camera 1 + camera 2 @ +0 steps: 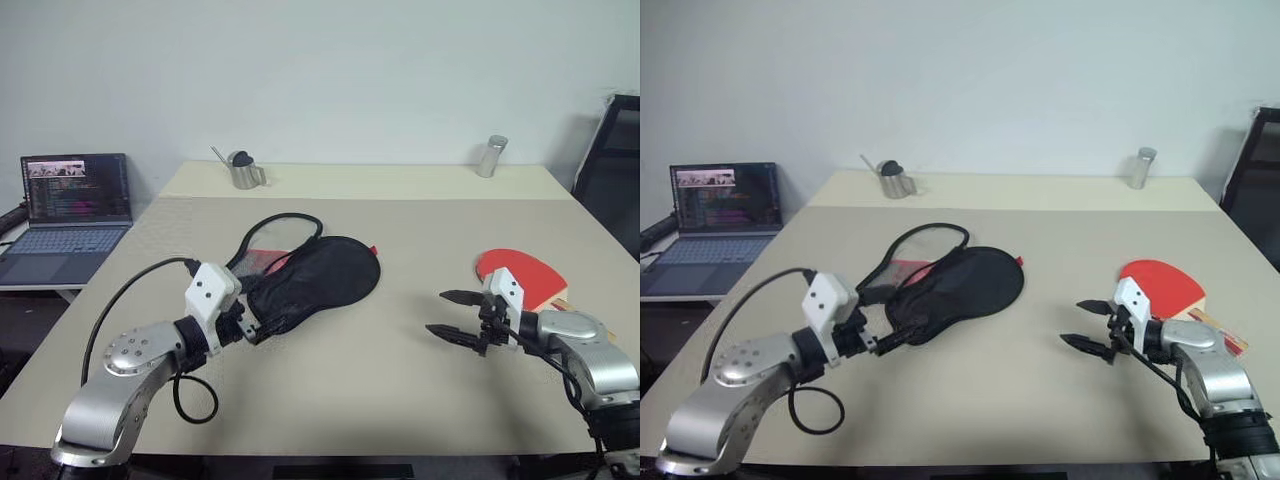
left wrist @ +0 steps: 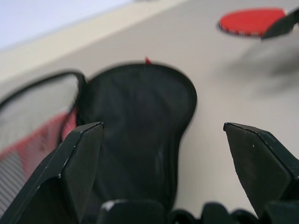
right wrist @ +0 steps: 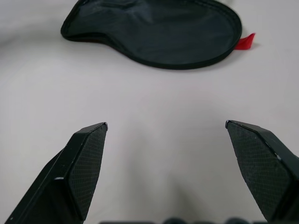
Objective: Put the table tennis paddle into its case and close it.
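left gripper (image 1: 262, 330) jaws spread at case (image 1: 318, 278) neck | right gripper (image 1: 452, 315) jaws spread, nothing held | risk: paddle (image 1: 522, 273) could get shoved off desk (image 1: 400, 380) if approached flat

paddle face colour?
Red; the paddle shows best in the right eye view.

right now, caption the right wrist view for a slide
Open right gripper hovers over bare table, facing the black case.
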You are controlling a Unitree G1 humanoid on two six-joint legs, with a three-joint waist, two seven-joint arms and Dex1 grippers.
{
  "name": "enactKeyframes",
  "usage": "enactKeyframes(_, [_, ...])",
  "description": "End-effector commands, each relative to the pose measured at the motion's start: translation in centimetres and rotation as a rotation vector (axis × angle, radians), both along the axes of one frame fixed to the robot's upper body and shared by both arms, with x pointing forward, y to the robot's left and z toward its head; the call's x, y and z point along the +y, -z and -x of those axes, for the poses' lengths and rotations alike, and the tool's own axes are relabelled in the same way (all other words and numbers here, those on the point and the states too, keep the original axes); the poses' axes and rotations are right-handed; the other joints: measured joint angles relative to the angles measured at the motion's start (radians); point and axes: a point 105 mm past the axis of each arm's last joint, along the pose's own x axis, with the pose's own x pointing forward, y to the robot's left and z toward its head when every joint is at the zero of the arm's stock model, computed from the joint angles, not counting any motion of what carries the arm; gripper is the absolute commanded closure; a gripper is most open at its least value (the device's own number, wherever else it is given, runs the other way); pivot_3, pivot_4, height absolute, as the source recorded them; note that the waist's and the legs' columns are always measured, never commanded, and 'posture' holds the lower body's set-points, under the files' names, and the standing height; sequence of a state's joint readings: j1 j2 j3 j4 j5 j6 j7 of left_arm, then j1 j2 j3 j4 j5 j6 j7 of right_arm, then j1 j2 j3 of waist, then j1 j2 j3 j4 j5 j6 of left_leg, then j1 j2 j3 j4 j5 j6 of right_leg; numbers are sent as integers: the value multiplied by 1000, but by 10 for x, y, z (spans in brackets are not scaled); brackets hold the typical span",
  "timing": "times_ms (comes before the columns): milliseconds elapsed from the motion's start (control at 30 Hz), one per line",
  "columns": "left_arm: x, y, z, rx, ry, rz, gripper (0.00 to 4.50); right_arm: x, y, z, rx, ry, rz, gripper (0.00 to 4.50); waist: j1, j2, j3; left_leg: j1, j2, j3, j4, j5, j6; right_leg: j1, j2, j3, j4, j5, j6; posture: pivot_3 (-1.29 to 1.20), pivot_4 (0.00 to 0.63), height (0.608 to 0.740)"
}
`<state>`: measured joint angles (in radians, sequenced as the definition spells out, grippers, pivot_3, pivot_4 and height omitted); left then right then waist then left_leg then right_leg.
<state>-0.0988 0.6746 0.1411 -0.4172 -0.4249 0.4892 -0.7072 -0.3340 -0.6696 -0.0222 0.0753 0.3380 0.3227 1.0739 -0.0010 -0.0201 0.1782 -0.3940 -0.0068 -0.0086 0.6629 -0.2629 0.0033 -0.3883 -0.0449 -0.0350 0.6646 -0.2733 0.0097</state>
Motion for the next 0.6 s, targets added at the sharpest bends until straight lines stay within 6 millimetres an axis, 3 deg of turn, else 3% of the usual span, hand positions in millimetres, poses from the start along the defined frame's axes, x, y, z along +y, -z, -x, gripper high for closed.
enactKeyframes(33, [-1, -5, 2, -34, 18, -4, 0, 1, -10, 2, -44, -19, 25, 48, 2, 0, 0, 0, 0, 0, 0, 0, 0, 0, 0, 0, 0, 0, 0, 0, 150, 740])
enactKeyframes(300, [6, -9, -1, -40, 25, 55, 0, 15, -34, 6, -87, -43, -33, 48, 2, 0, 0, 0, 0, 0, 0, 0, 0, 0, 0, 0, 0, 0, 0, 0, 150, 740])
enactKeyframes(600, [16, -29, -4, -80, 86, 70, 0, 45, -38, 10, -61, -102, -95, 48, 2, 0, 0, 0, 0, -1, 0, 0, 0, 0, 0, -1, 0, 0, 0, 0, 150, 740])
